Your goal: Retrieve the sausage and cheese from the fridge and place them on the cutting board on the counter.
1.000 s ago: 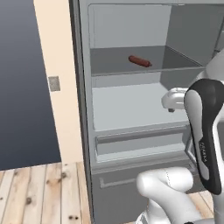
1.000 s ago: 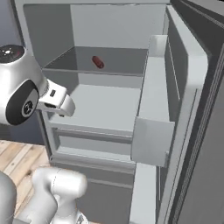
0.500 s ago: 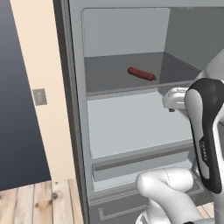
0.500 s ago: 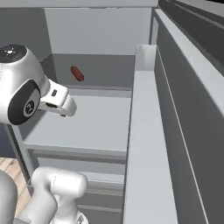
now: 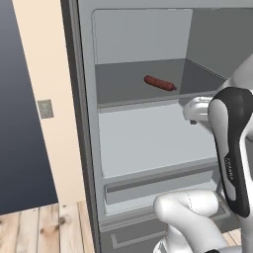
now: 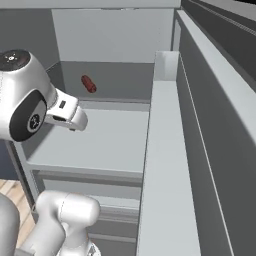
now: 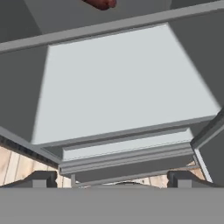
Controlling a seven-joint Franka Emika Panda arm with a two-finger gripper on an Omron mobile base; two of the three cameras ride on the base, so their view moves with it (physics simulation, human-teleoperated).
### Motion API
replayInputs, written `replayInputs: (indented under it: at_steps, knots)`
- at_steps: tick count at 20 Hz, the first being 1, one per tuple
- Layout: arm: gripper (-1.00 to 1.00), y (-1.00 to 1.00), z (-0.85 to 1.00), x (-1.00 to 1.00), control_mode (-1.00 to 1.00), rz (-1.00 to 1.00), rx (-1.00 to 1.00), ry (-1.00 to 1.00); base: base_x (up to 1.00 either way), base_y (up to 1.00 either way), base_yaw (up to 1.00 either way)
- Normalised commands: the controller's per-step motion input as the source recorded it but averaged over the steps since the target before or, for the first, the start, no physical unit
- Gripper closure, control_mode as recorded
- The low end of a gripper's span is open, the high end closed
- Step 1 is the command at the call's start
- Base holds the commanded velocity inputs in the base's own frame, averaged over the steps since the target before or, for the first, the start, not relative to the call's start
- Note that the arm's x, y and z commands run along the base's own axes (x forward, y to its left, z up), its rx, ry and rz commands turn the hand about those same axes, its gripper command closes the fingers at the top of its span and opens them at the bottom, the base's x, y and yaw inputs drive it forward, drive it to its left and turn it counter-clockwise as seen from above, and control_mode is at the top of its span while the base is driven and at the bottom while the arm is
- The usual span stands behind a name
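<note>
The gripper (image 7: 109, 179) hangs with its jaws wide apart and nothing between them, its dark fingertips (image 7: 40, 178) poking up at the bottom of the hand view. It's poised just in front of the fridge (image 5: 79, 123), level with the pale middle shelf (image 7: 122, 83) and looking down across it. That shelf is bare as far as I can see.

One level up inside the fridge, there's the sausage (image 5: 159, 83), a dark red-brown link lying on its side on the upper shelf (image 5: 123, 86), about midway back. From the other side it sits left of centre on that same shelf (image 6: 89, 83), well apart from the hand, and the hand view catches just its lower edge (image 7: 100, 3) above the shelf lip.

The fridge door (image 6: 200, 150) stands swung open to the right of the compartment. Cheese? I can't spot it on any shelf here (it may be tucked out of sight).

By my reckoning it's early days: the fridge is open, nothing is grabbed, both items still to fetch and carry to the cutting board.

There's faint lettering on the arm's dark cover (image 5: 232, 153), too small to read.
</note>
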Motion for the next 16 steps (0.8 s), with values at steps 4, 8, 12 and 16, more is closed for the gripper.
replayInputs:
  at_steps: [4,8,12,16]
  knots:
    - [-1.00,0.00,0.71,0.36,-1.00,0.21,-0.02,-0.14,0.00,0.00,0.00]
    - [-1.00,0.14,0.11,0.67,-1.00,0.26,-0.02,-0.19,0.00,0.00,0.00]
    - [-1.00,0.22,0.06,0.89,-1.00,0.22,-0.02,-0.01,0.00,0.00,0.00]
    - [-1.00,0.13,0.11,0.56,-1.00,0.13,-0.08,-0.10,0.00,0.00,0.00]
